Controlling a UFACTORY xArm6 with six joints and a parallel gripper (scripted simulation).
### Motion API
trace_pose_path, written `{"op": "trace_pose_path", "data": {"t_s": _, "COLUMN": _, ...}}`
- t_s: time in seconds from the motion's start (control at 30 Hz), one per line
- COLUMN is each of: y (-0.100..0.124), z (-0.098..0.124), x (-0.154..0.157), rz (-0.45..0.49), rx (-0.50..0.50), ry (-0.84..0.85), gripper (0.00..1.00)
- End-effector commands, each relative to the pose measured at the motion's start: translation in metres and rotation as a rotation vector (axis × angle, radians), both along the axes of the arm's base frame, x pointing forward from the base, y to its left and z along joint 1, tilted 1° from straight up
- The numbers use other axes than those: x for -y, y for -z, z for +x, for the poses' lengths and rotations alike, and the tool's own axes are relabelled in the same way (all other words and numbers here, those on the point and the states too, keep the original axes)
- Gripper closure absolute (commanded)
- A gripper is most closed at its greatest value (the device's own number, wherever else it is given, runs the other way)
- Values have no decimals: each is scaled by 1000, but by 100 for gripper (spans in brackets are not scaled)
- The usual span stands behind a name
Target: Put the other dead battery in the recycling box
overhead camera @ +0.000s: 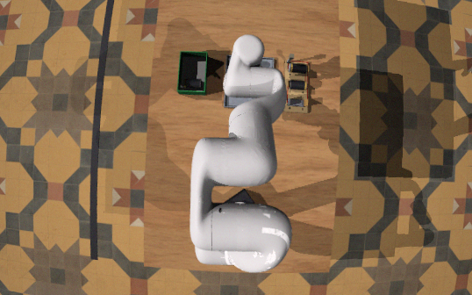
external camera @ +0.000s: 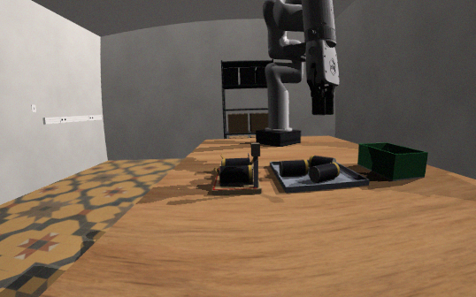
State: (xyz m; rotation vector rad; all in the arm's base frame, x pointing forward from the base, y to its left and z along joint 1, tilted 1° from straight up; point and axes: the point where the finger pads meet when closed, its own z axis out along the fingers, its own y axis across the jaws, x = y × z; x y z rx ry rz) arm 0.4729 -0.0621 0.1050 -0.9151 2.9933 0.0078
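My gripper (external camera: 322,106) hangs high above the grey tray (external camera: 318,177), fingers pointing down, partly open and empty. In the top view the arm hides the gripper and most of the tray (overhead camera: 233,102). Three dark batteries lie in the tray: one on the left (external camera: 294,167), one in front (external camera: 324,171) and one behind (external camera: 321,159). The holder board (overhead camera: 297,86) holds two batteries (overhead camera: 298,68) (overhead camera: 297,84); its far slot (overhead camera: 296,102) looks empty. The green recycling box (overhead camera: 192,72) stands upright and holds one battery (overhead camera: 195,82). The bulb post (external camera: 256,150) looks dark.
The holder board (external camera: 236,177) sits left of the tray and the green box (external camera: 392,160) right of it in the side view. The arm's base (external camera: 279,137) stands behind them. A dark shelf (external camera: 244,99) stands off the table at the back.
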Motion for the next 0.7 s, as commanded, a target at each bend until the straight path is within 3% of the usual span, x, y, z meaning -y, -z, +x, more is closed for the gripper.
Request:
{"op": "trace_pose_path", "data": {"t_s": 0.0, "y": -2, "z": 1, "x": 0, "rz": -1, "rx": 5, "ry": -4, "gripper": 49}}
{"op": "trace_pose_path", "data": {"t_s": 0.4, "y": 3, "z": 2, "x": 0, "rz": -1, "rx": 5, "ry": -4, "gripper": 49}}
{"op": "trace_pose_path", "data": {"t_s": 0.57, "y": 63, "z": 2, "x": 0, "rz": -1, "rx": 5, "ry": -4, "gripper": 49}}
{"op": "trace_pose_path", "data": {"t_s": 0.67, "y": 77, "z": 3, "x": 0, "rz": -1, "rx": 5, "ry": -4, "gripper": 49}}
